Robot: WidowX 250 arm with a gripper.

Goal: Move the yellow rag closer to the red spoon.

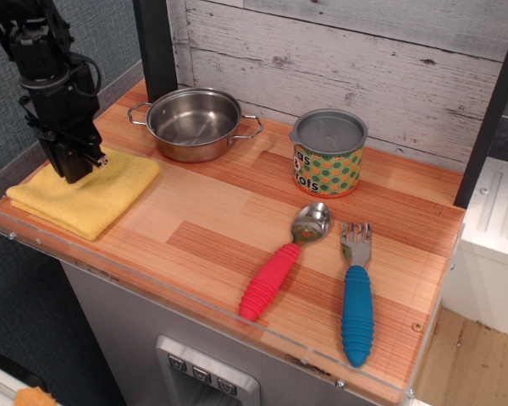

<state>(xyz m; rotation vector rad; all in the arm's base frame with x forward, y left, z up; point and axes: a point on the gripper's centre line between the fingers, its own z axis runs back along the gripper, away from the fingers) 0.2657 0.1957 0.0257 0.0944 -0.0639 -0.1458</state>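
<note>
1. Only 1 view: looks down at an angle on a striped wooden surface (237, 228) edged by a clear plastic rim, backed by a whitewashed plank wall.
2. At far left, near the front corner: the yellow rag (89, 194), folded, roughly square, lying flat.
3. Above the rag's back half: the black tool (76, 165), pointing down, tip at or just touching the cloth; contact not certain.
4. Tool state: cannot tell. Fingers seen edge-on as 1 dark block, no gap or grip visible between them.
5. Behind and right of the rag: a steel pot (194, 124) with 2 loop handles, upright, nothing visible inside, just apart from the rag's back corner.
6. Further right, near the wall: a tin can (328, 154) with grey lid and a green, orange and yellow dotted label, upright.
7. In front of the can: the red spoon (286, 259), lying diagonally, shiny bowl toward the can, thick ribbed red-pink handle toward the front edge.
8. Just beside the spoon, on its right: a blue-handled fork (356, 294), tines toward the wall, handle toward the front, not touching the spoon.
9. Rag and spoon well apart, with bare wood between them.
10. At right edge: a dark upright post (489, 110) and a white appliance beyond the surface.
</note>
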